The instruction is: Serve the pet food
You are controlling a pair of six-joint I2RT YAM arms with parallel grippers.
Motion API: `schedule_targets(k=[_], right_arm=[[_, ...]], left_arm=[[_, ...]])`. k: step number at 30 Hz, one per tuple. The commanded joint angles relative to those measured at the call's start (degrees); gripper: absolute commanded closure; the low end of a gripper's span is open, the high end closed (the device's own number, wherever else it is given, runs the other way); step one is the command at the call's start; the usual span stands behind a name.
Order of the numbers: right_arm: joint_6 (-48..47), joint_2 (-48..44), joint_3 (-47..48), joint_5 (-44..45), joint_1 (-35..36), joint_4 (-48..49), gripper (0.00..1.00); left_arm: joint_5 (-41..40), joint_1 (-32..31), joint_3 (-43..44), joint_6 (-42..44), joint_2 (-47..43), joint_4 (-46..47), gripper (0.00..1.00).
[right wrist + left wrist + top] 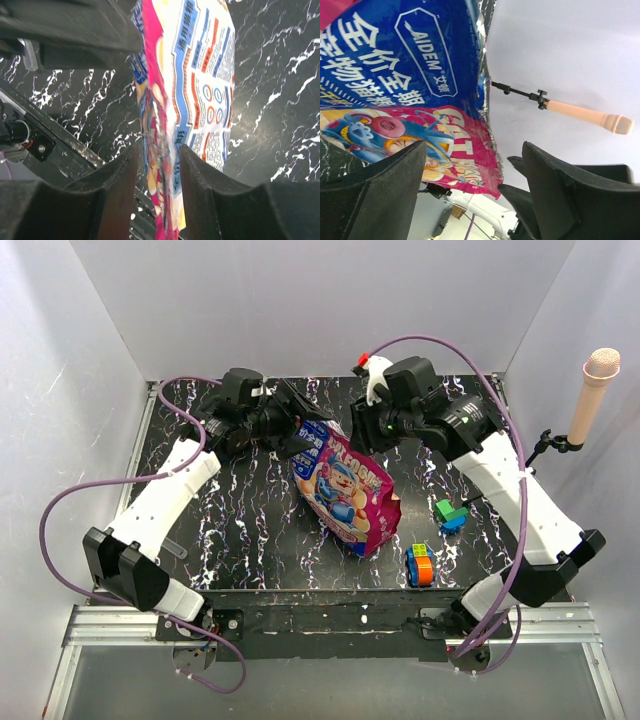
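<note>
The glossy magenta-and-blue cartoon-printed pet food bag (345,490) stands tilted in the middle of the black marbled table (240,520). No kibble shows. My right gripper (362,435) is at the bag's top. In the right wrist view (159,150) its fingers are part open around the bag's crumpled edge (200,75). My left gripper (305,435) is at the bag's upper left. In the left wrist view (474,150) its jaws stand wide apart, with the bag's printed face (395,75) beside the left finger and nothing gripped.
Colourful toy blocks lie on the right: a green-and-blue one (450,512) and an orange-and-blue one (420,565) near the front edge. A microphone on a stand (592,390) pokes in at the right wall. White walls enclose the table.
</note>
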Motion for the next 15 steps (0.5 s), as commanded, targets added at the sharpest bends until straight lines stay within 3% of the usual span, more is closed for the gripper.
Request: schedule_targets(k=[1,3,11,15], right_arm=[[2.56,-3.75,-5.37,-7.33,-5.13,5.47,0.53],[3.27,-4.89,-7.05,-10.06,-6.90,6.53,0.53],[7.05,-9.19,-14.60,-22.20,-9.36,10.84,0.61],[9.77,-10.52,-15.67,-24.48,-11.12,11.20,0.66]], left_arm=[[1.93,-0.57,0.05,-2.38,1.13,3.96,0.22],[2.01,-1.71,1.63,-2.82,2.45,4.23,0.23],[1.76,-5.59,3.48,-5.11,7.81,7.56,0.43],[0.17,-5.59,5.85,-3.01,8.87,7.04,0.63]])
